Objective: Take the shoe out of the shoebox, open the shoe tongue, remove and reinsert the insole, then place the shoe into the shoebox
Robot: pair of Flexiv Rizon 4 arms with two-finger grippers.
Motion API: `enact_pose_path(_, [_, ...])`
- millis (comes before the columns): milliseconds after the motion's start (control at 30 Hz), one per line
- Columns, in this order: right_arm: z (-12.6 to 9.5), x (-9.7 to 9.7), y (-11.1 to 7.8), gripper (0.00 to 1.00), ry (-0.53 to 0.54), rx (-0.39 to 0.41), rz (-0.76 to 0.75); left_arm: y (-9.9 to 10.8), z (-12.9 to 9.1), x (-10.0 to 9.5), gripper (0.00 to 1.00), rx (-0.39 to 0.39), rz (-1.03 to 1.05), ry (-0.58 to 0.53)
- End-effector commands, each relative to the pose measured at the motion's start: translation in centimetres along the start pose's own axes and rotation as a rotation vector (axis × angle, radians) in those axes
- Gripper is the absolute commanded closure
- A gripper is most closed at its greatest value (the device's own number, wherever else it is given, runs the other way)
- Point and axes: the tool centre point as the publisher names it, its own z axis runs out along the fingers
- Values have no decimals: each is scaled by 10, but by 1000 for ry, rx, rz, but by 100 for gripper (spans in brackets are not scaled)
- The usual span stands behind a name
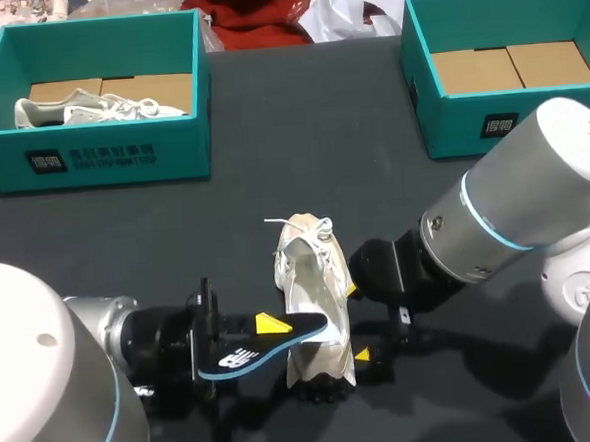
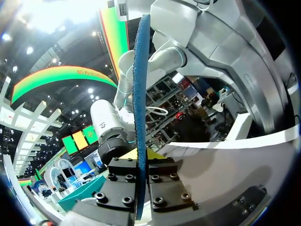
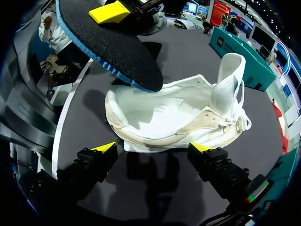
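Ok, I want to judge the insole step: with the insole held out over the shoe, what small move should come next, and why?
Probably tip the insole's free end down into the shoe's opening. The left gripper is shut on the insole, whose free end hangs just above the shoe's heel part, and the tongue is lifted. The right gripper stands open beside the shoe.

White arms, blue joint rings, black yellow-tipped grippers
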Motion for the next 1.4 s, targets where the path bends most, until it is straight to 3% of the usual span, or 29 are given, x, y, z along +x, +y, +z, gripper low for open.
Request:
enact_pose_path(33, [-4,3,0,0,-10,5,5,-1,2,2,100,-3,0,5])
enact_pose_path(767, [-3,3,-5,0,-19,5,32,18,16,7,100,-1,-141,-28])
enact_pose_path(1400, [-3,3,-5,0,-19,5,32,39,21,-1,100,-98,-195,-82])
